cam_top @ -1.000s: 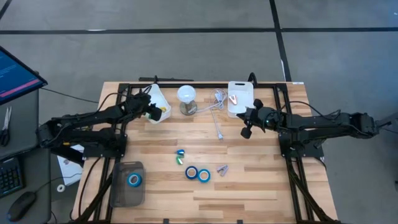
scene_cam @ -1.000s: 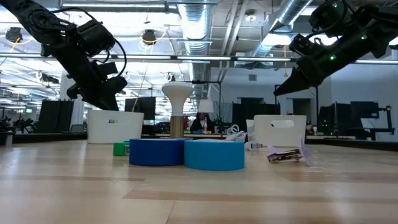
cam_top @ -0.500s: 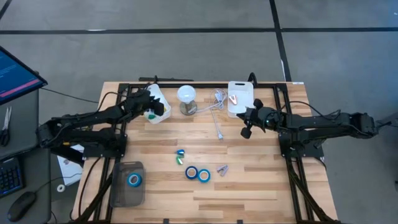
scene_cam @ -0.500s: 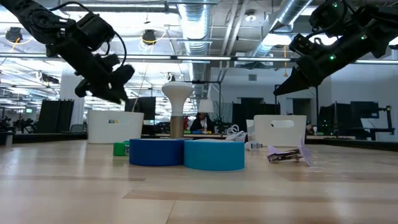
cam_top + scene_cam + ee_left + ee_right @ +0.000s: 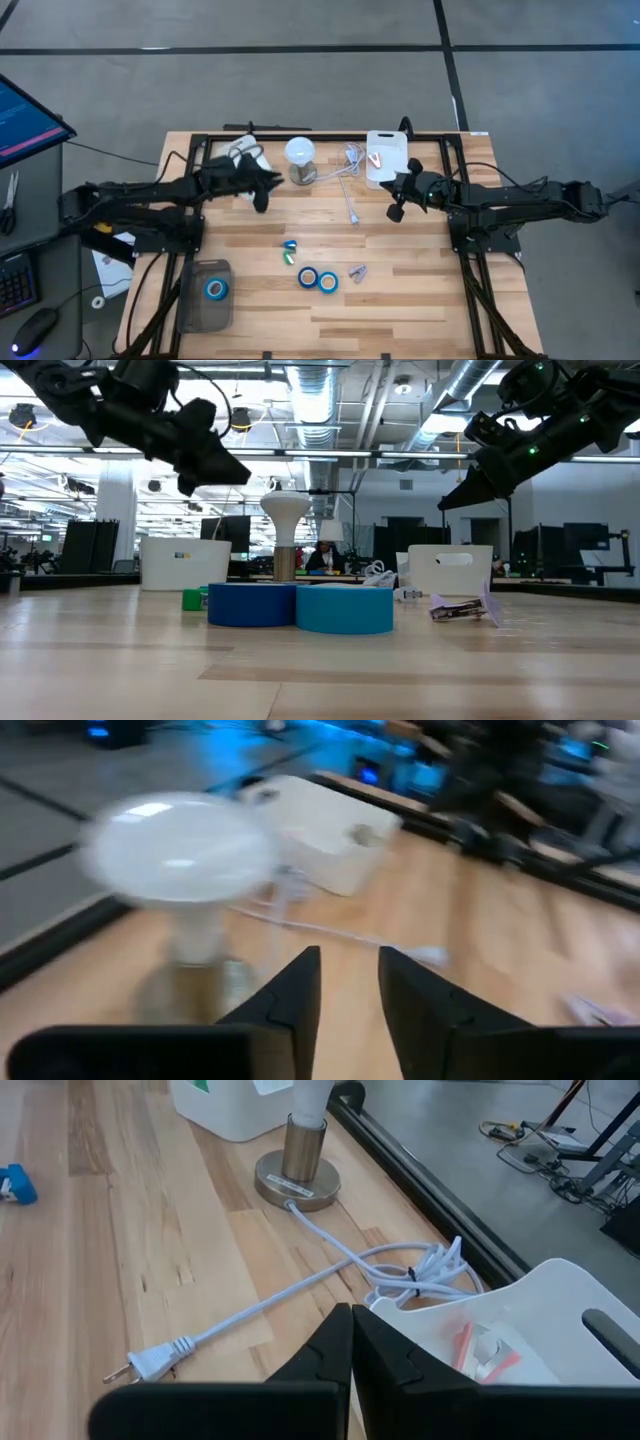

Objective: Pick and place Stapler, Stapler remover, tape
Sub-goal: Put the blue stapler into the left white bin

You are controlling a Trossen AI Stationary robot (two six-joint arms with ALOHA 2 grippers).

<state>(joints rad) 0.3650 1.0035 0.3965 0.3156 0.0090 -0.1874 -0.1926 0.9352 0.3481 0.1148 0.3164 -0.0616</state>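
Tape [image 5: 318,279] rolls, glossy blue rings, are lying on your planked wood table [image 5: 420,300], left gripper [image 5: 262,190] hovering slightly parted, empty, right gripper [image 5: 397,207] hanging clenched, empty.

High view straight down over table [image 5: 400,300]; low view level, close to tape [image 5: 298,606]; wrist views forward, sharing lamp [image 5: 297,1165].

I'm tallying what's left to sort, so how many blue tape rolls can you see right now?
3. One tape roll lies in the grey bin at the table's front left. Two more, and, sit side by side on the wood near the table's middle. None appears hidden.
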